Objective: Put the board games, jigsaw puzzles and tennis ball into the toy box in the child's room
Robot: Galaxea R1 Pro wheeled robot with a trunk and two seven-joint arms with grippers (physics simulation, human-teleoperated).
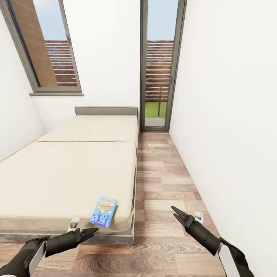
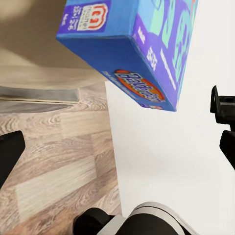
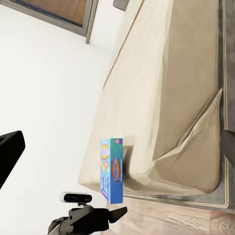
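A blue board game box (image 1: pixel 103 212) lies flat on the beige bed (image 1: pixel 69 169), close to the mattress's near right corner. The box also shows close up in the left wrist view (image 2: pixel 142 44) and standing out from the mattress in the right wrist view (image 3: pixel 111 171). My left gripper (image 1: pixel 92 232) hovers just in front of and below the box, beside the bed's edge. Its fingers (image 2: pixel 10 152) stand wide apart, open and holding nothing. My right gripper (image 1: pixel 177 212) hangs over the floor to the right of the bed, open and holding nothing as well (image 3: pixel 125 142).
A strip of wooden floor (image 1: pixel 165 184) runs between the bed and the white right wall (image 1: pixel 231 134), ending at a tall glass door (image 1: pixel 157 65). A window (image 1: pixel 46 46) sits in the far wall above the grey headboard (image 1: pixel 105 111).
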